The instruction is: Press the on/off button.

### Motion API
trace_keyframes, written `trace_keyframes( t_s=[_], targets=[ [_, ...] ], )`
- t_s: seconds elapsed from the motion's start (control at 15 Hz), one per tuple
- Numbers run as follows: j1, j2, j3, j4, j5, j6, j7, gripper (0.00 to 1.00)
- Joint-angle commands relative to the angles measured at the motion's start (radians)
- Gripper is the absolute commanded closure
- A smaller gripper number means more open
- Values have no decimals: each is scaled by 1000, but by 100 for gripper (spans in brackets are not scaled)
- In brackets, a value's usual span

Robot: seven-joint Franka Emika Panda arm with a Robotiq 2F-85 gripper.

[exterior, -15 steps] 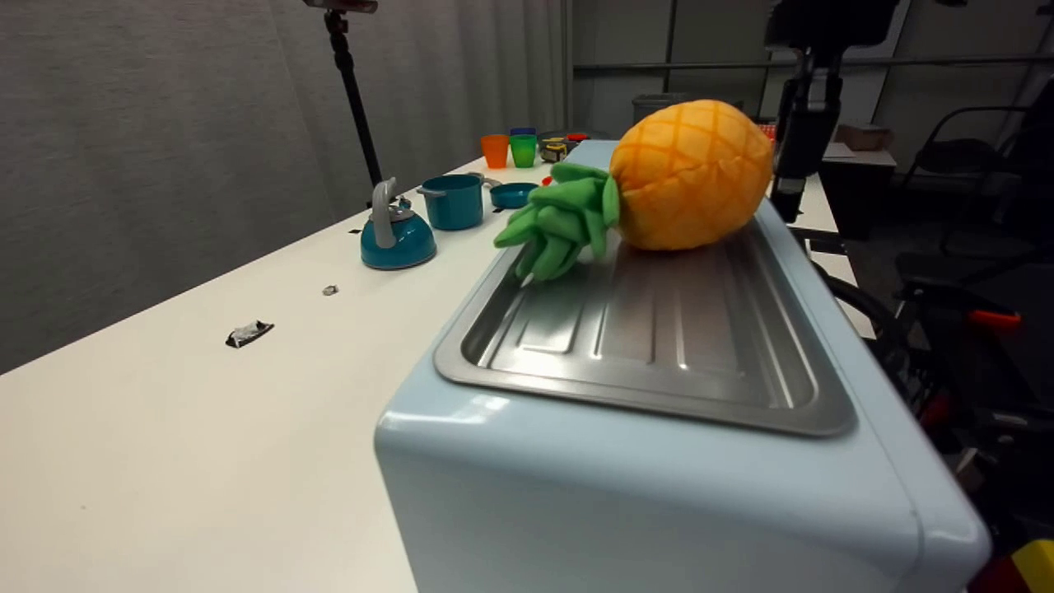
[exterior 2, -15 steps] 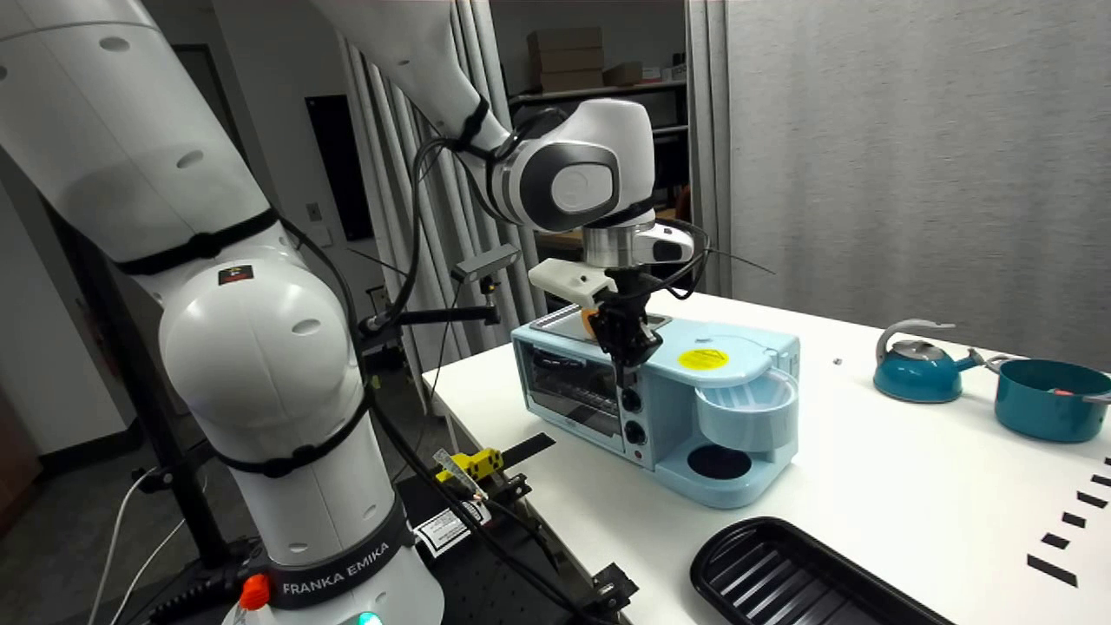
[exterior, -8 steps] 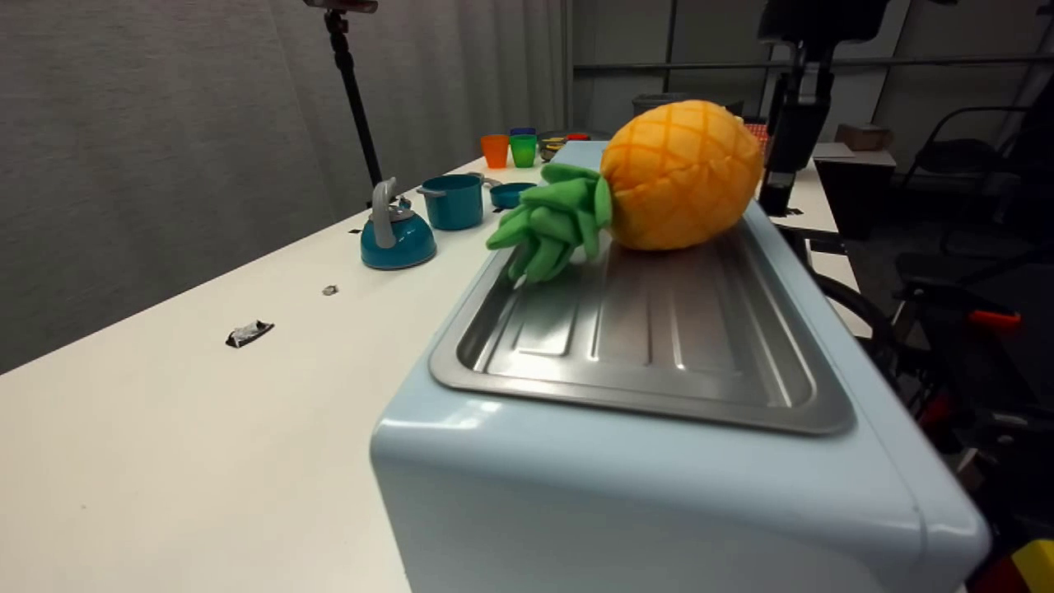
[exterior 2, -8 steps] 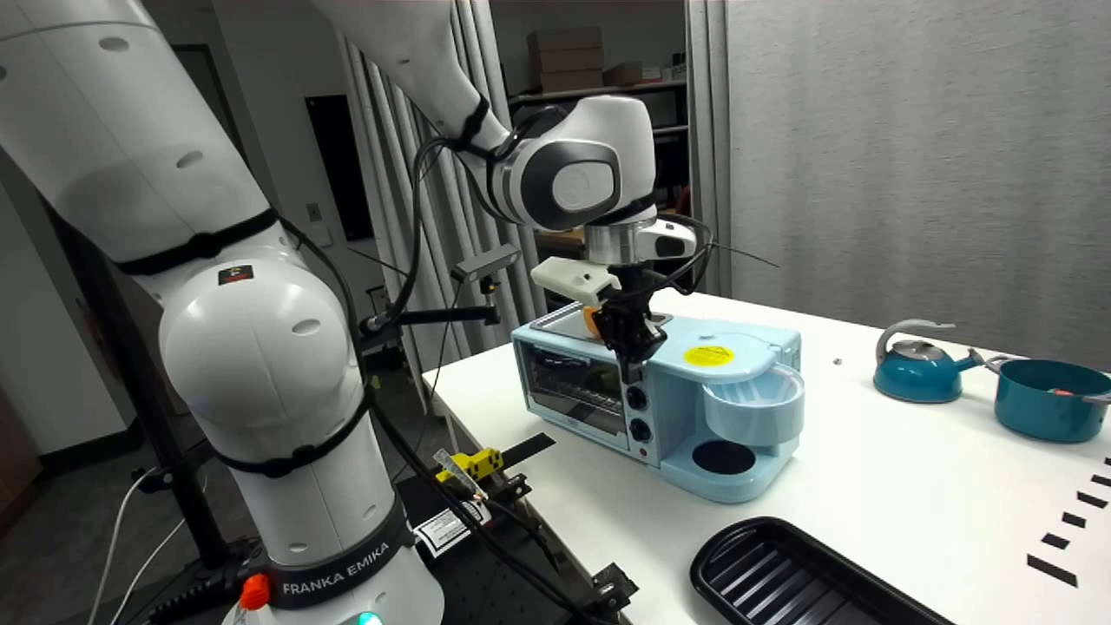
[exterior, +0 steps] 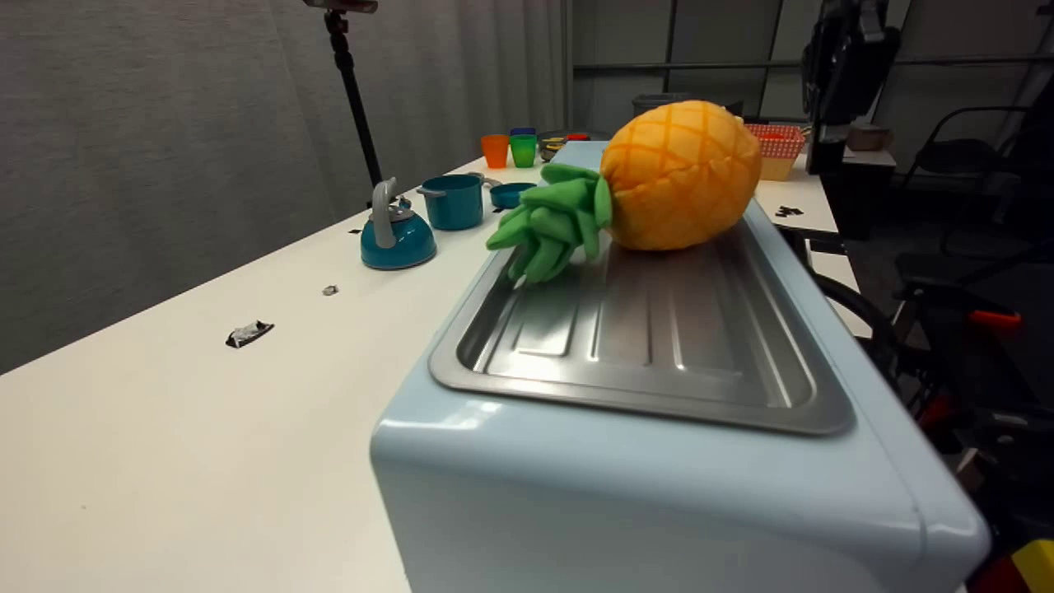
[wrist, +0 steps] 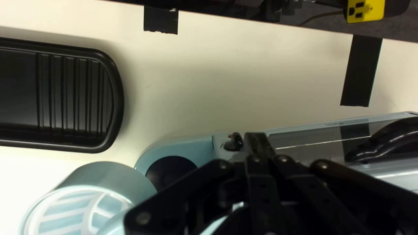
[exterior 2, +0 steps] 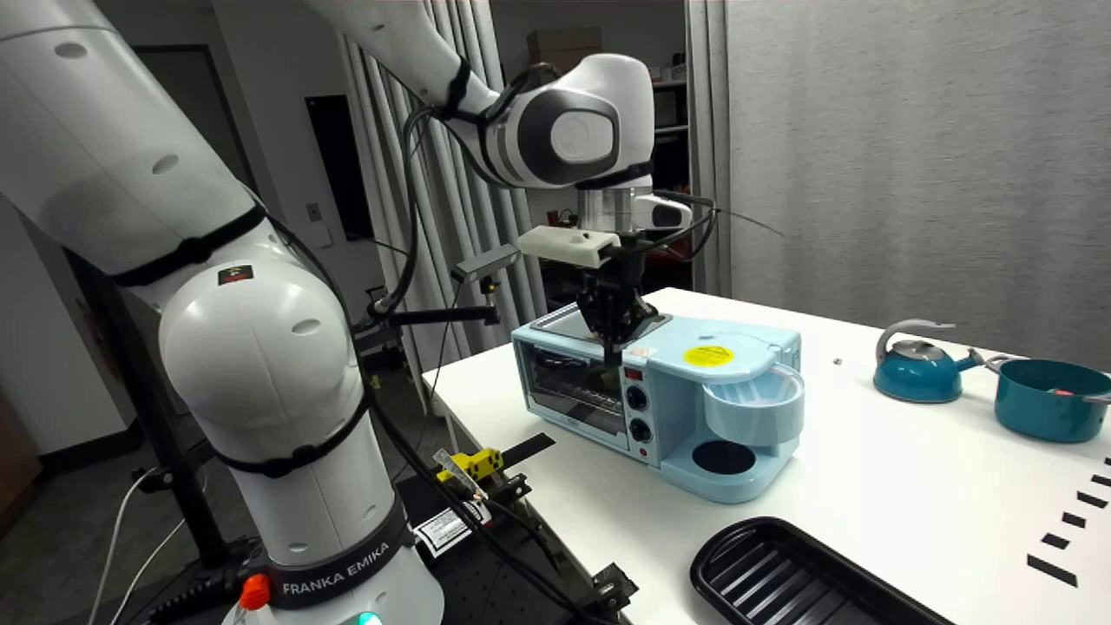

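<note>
On/off button (exterior 2: 634, 375) glowing red or just red, in sight now, above two black knobs (exterior 2: 637, 398), right of the oven door (exterior 2: 568, 391)! The hand (exterior 2: 613, 357), pressed together, has just lifted up, uncovering it: press probably made, success unconfirmed.

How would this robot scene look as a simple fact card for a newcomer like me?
Machine: boxy light-blue appliance with a glass oven door
Likely target: rectangular red switch, above two round black knobs; on or off, cannot tell
Robot part: black two-fingered gripper, closed, holding nothing visible
On top: orange-and-green plush pineapple, lying on a silver metal tray
On the white table: long ribbed black pan; teal kettle; teal pot
</note>
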Motion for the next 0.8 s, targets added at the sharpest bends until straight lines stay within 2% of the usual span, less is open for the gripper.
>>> trace_keyframes(
  t_s=[0.0, 0.2, 0.73],
  targets=[
    [-6, -101, -29, 26, 4, -118, -75, 100],
    [4, -160, -64, 20, 37, -158, -138, 100],
    [11, -305, -150, -22, 175, -179, -232, 100]
  ],
)
